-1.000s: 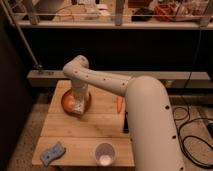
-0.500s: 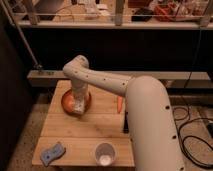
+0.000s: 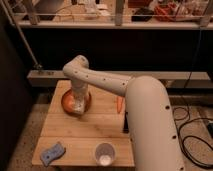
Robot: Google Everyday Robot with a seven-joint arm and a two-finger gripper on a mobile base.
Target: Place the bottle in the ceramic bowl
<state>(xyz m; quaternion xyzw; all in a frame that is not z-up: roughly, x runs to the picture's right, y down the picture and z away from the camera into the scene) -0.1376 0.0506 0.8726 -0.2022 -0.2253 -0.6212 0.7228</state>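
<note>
The ceramic bowl (image 3: 67, 101), shallow and orange-brown, sits at the back left of the wooden table (image 3: 95, 127). My gripper (image 3: 79, 104) reaches down into the bowl from the white arm (image 3: 130, 100) that crosses the table from the right. A pale, translucent bottle (image 3: 78, 106) appears to stand in the bowl right at the gripper, partly hidden by it.
A pale translucent cup (image 3: 104, 154) with a white bottom stands at the table's front edge. A blue sponge (image 3: 53, 153) lies at the front left corner. A small orange object (image 3: 119, 104) lies beside the arm, mid-right. A dark shelf wall rises behind the table.
</note>
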